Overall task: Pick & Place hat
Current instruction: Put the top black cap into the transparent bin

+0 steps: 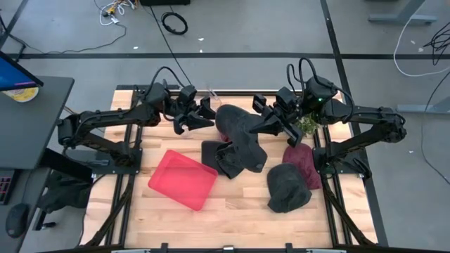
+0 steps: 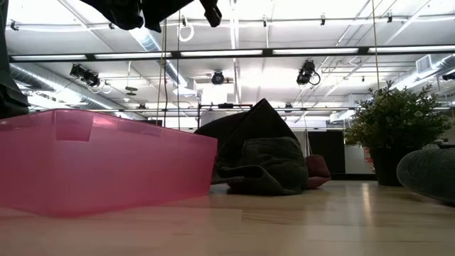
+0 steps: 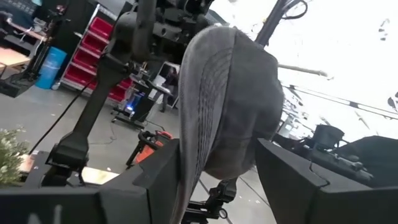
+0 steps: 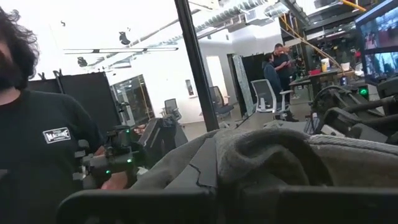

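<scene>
Wooden desk [image 1: 232, 211] holding pink bin [image 1: 182, 179], hats, plant [image 2: 395, 128]. Right pincer [image 1: 271, 121] clamped on lifted grey hat [image 1: 242, 133]; left pincer [image 1: 199, 116] open just beside. Grey floor, cables around.

left gripper [image 1: 199, 117] fingertips: visible in its own wrist view; whether they touch the grey hat [image 3: 230, 106] between them cannot be told
right gripper [image 1: 271, 125] fingers: in front of grey cloth in its own wrist view
arms in low view: only dark parts at the top edge, rest cut off
dark hat [image 2: 430, 173]: cut by the right edge in low view
person [image 4: 37, 143]: cut off at the left edge
pink bin [image 2: 99, 167]: left end cut off
</scene>
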`<move>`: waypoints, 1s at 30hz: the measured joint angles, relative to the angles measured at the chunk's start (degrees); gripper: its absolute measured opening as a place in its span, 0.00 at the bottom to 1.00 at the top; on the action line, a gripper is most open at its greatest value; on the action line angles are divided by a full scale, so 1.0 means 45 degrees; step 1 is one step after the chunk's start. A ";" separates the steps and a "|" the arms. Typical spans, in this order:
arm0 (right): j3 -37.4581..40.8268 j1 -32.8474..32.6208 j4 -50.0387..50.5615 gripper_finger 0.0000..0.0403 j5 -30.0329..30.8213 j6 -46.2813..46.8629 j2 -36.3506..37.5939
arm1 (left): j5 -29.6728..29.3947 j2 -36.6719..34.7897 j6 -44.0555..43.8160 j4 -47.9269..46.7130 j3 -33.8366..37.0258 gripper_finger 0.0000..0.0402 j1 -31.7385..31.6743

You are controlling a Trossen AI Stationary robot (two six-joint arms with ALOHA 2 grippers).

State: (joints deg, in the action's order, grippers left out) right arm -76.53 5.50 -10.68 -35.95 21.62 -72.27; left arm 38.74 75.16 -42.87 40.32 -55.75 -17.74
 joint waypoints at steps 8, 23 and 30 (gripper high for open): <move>0.0000 0.0017 -0.0100 0.00 0.0965 -0.0690 -0.0052 | -0.0039 0.0140 0.0744 0.0059 -0.0015 0.52 0.0478; 0.0015 0.0147 -0.0074 0.00 0.1791 -0.0750 -0.0634 | 0.0076 0.0135 0.1018 0.0413 -0.0015 0.06 0.0567; 0.0015 0.0847 0.0883 0.17 0.1515 0.0435 -0.0166 | 0.0120 0.0106 0.0949 0.0405 -0.0010 0.03 0.0312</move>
State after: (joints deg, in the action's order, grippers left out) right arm -76.47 9.31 -6.70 -29.13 23.58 -73.02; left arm 39.28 75.64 -38.60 42.15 -55.79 -16.33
